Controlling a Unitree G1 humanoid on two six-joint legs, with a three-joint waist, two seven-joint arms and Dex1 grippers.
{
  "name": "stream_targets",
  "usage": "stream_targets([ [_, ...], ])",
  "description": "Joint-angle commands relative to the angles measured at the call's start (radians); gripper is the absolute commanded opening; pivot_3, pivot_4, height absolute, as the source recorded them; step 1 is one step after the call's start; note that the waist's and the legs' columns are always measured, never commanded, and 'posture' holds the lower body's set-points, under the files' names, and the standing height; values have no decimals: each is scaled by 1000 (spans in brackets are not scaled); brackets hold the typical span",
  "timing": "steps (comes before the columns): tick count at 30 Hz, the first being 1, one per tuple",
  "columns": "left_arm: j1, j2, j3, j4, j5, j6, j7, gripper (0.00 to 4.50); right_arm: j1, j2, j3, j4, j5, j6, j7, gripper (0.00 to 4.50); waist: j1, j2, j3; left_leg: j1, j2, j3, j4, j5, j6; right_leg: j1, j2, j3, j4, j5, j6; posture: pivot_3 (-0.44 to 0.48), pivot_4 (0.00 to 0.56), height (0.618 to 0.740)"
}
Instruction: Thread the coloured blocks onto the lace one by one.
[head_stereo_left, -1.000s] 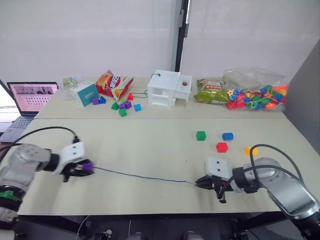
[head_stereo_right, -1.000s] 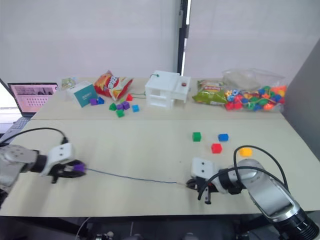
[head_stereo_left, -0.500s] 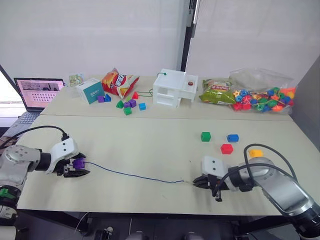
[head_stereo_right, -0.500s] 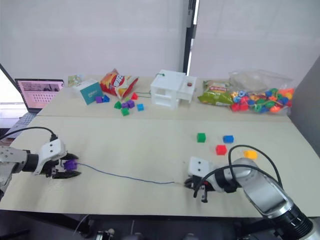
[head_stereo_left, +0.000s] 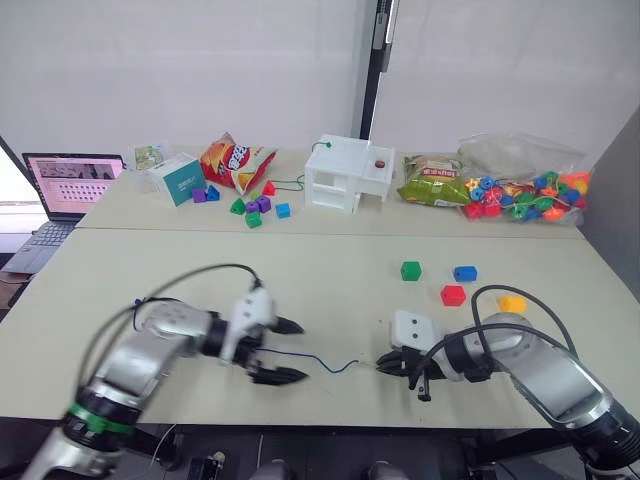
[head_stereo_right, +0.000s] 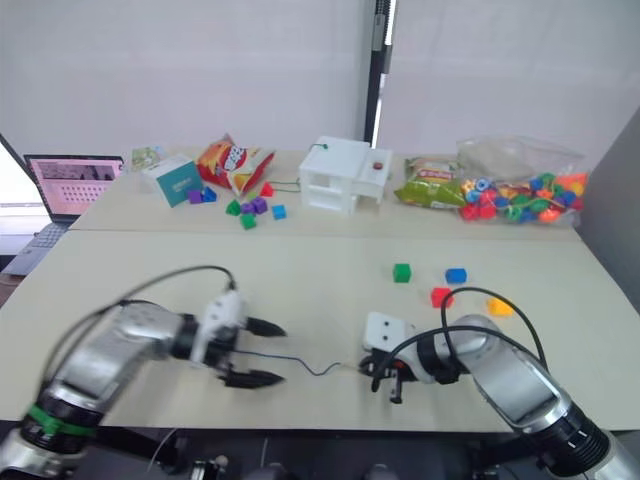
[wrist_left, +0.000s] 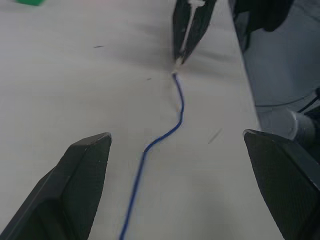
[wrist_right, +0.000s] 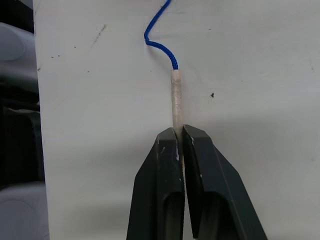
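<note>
The dark-blue lace (head_stereo_left: 325, 366) lies slack on the near table between my two grippers. My right gripper (wrist_right: 180, 131) is shut on its stiff pale tip (wrist_right: 175, 100), low on the table. My left gripper (head_stereo_left: 303, 351) stands wide open astride the lace (wrist_left: 172, 127), a short way left of the right one and holding nothing. Four coloured blocks sit loose behind the right gripper: green (head_stereo_left: 411, 271), blue (head_stereo_left: 465, 273), red (head_stereo_left: 453, 295) and yellow-orange (head_stereo_left: 512, 304).
The far table, with a laptop (head_stereo_left: 68, 182) beyond its left edge, carries a teal box (head_stereo_left: 180, 181), a chips bag (head_stereo_left: 236, 161), several small blocks (head_stereo_left: 255, 208), a white toy house (head_stereo_left: 350, 176), a green snack bag (head_stereo_left: 436, 182) and a clear bag of beads (head_stereo_left: 522, 189). The near table's front edge (head_stereo_left: 330, 420) runs just below both grippers.
My left gripper has opened, let go of the purple block and swept right along the lace towards the right gripper. The lace now lies slack. The right gripper has kept its grip.
</note>
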Motion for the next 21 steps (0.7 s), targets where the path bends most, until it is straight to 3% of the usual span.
stream_targets([
  [1,-47,-88,-65,9,90,-47,106,4446,-23,0,7,-32,-4,10,-5,0,4,0,0,0,0,0,0,0,0,0,0,0,0,0,0,0,150,740],
  [6,-79,-182,-132,86,144,-62,149,4446,-31,-2,17,-41,-5,21,-11,0,3,0,0,0,-1,-1,1,0,0,1,0,0,0,0,1,0,150,740],
  [12,-115,-207,-161,139,171,-76,121,4446,-33,1,21,-46,-5,29,-18,0,3,0,0,0,-1,-1,1,0,0,0,0,0,0,0,1,0,150,740],
  [21,-143,-226,-178,155,178,-77,95,1564,-33,-2,21,-51,-1,34,-30,0,2,0,0,0,-1,-1,1,0,0,0,0,0,0,0,1,0,150,740],
])
